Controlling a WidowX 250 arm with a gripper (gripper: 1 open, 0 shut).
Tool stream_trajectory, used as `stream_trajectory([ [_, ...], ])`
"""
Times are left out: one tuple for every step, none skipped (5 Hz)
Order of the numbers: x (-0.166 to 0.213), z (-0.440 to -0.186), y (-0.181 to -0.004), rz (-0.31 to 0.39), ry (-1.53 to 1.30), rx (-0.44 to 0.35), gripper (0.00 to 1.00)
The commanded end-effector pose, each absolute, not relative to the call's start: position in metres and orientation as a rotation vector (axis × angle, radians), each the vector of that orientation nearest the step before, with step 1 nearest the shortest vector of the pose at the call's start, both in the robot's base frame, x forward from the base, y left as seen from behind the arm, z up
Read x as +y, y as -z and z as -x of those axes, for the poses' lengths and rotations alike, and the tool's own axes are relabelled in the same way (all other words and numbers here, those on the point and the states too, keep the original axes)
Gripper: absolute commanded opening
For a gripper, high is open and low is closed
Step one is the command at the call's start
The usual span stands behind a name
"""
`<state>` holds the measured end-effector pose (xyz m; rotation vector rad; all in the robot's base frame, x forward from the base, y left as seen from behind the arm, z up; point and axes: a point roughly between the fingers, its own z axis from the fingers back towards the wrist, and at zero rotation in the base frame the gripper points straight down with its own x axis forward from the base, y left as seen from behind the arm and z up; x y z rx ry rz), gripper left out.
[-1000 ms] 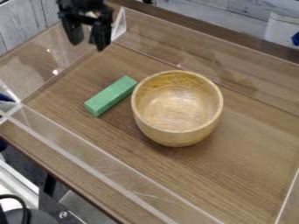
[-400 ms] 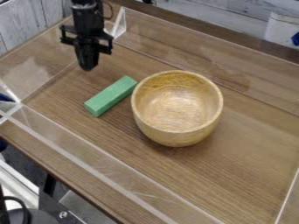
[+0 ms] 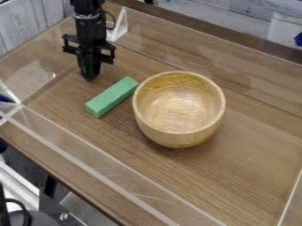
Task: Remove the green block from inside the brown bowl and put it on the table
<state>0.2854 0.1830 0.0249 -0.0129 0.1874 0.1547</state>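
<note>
The green block point(image 3: 112, 96) lies flat on the table point(image 3: 236, 177), just left of the brown bowl point(image 3: 178, 108) and outside it. The bowl's hollow shows only bare wood. My gripper point(image 3: 90, 72) points down at the table behind and to the left of the block, a short gap away from its far end. Its black fingers are pressed together with nothing between them.
Low clear acrylic walls point(image 3: 48, 132) run around the tabletop, one close to the left of the gripper. Open tabletop lies in front of and to the right of the bowl.
The gripper has come down toward the table and its fingers have gone from spread apart to pressed together. Block and bowl have not moved.
</note>
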Motion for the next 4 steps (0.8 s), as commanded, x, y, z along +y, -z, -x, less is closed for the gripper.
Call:
stream_trajectory([
  [0.1866, -0.2956, -0.0375, -0.018, -0.146, 0.139, 0.00],
  [0.1852, -0.2972, -0.0361, -0.017, -0.141, 0.141, 0.00],
  [0.1838, -0.2988, -0.0347, -0.016, -0.135, 0.142, 0.00],
  [0.1824, -0.3004, -0.0334, -0.015, -0.130, 0.143, 0.00],
])
